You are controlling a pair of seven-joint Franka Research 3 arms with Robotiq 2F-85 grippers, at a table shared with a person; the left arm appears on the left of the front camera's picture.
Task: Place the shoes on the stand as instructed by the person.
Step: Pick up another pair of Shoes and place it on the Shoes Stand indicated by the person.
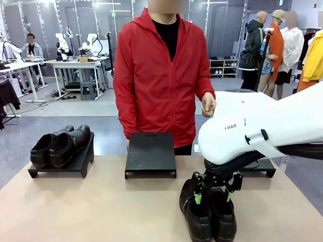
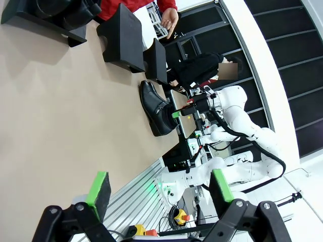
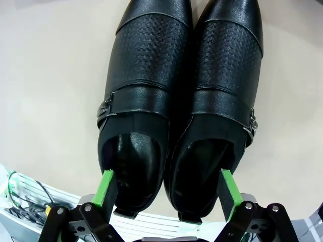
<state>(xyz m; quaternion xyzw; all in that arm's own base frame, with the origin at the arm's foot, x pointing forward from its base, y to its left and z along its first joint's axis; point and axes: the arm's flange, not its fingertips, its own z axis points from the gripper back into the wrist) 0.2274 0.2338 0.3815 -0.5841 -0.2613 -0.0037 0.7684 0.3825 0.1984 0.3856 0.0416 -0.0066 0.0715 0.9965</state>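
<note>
The white arm (image 1: 262,121) hides most of the right-hand black stand (image 1: 265,169). The right pincer (image 1: 213,196) (image 3: 167,189), spread, straddles the heels of the glossy black leather shoe pair (image 1: 207,219) (image 3: 151,75) on the tan bench (image 1: 101,212); contact is unclear. The left pincer (image 2: 159,190) hangs spread, and a second pair (image 1: 60,143) tops the left stand (image 1: 75,164).

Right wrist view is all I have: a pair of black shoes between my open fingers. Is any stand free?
Observer: Yes, the middle stand, right in front of the person, is bare.
Operator: And the one to its left?
Observer: The left stand holds the other pair.
Operator: Is the left arm in my way?
Observer: No, the left gripper hangs open, well off from your pair.
</note>
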